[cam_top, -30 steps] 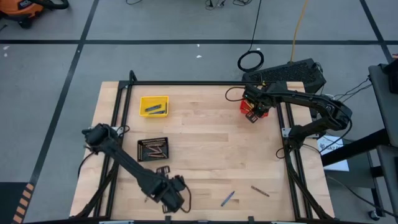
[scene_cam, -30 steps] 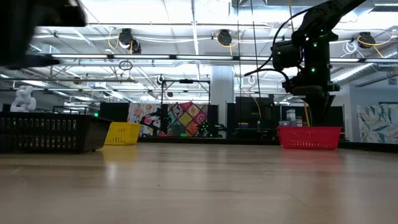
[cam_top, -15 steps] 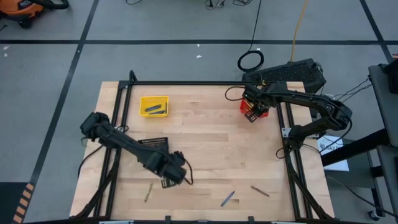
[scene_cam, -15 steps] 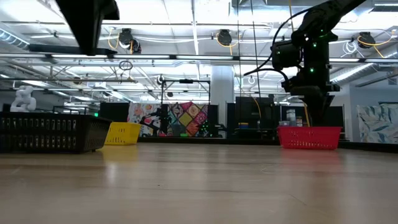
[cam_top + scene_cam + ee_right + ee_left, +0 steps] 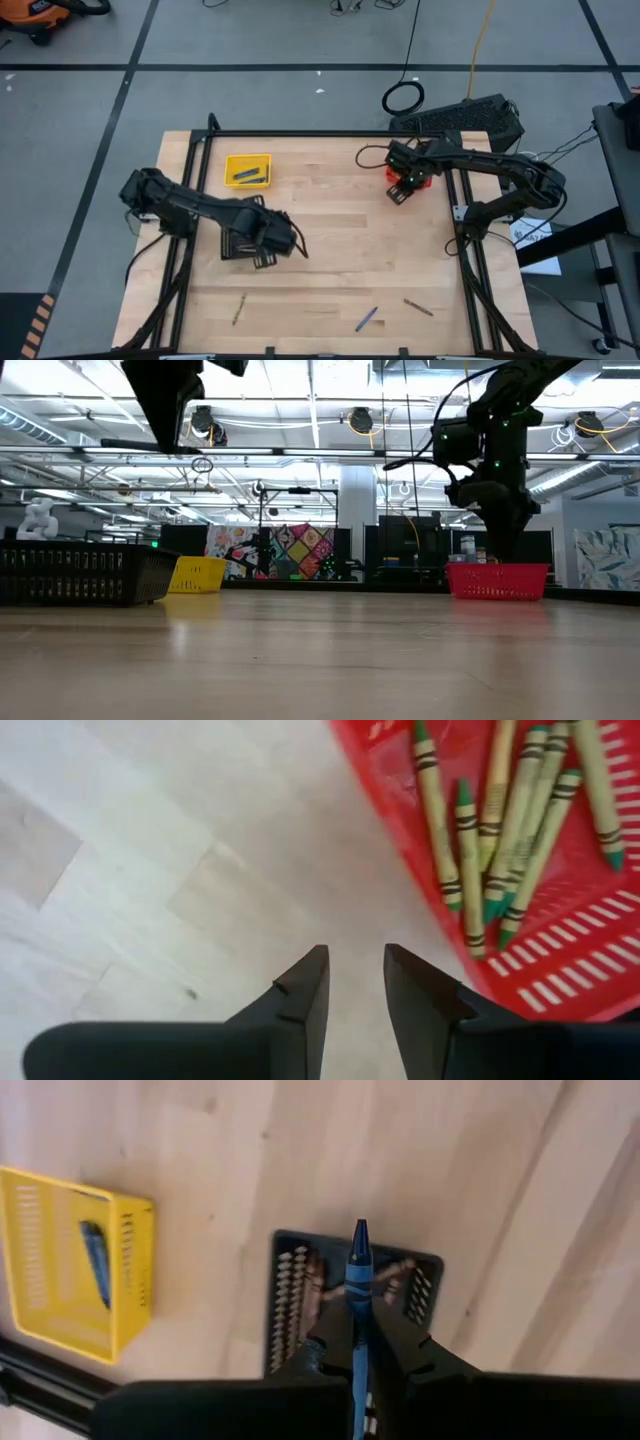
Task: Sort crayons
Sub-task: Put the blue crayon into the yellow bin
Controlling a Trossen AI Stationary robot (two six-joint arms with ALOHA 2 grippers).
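One blue crayon (image 5: 357,1295) is clamped in left fingers (image 5: 330,1342) above the black basket (image 5: 290,1295); right fingers (image 5: 300,995) parted, empty.

A blue crayon (image 5: 357,1295) is sticking out point-first from between the left gripper's (image 5: 358,1342) fingers, over brown ones (image 5: 318,1280) lying in the black basket (image 5: 283,1295). Another blue crayon (image 5: 95,1263) is lying in the yellow basket (image 5: 128,1305). Green and yellow-green crayons (image 5: 505,815) are lying side by side in the red basket (image 5: 560,990). Three are lying loose near the table's front edge: an olive one (image 5: 239,309), a blue one (image 5: 366,319) and a brown one (image 5: 418,306).
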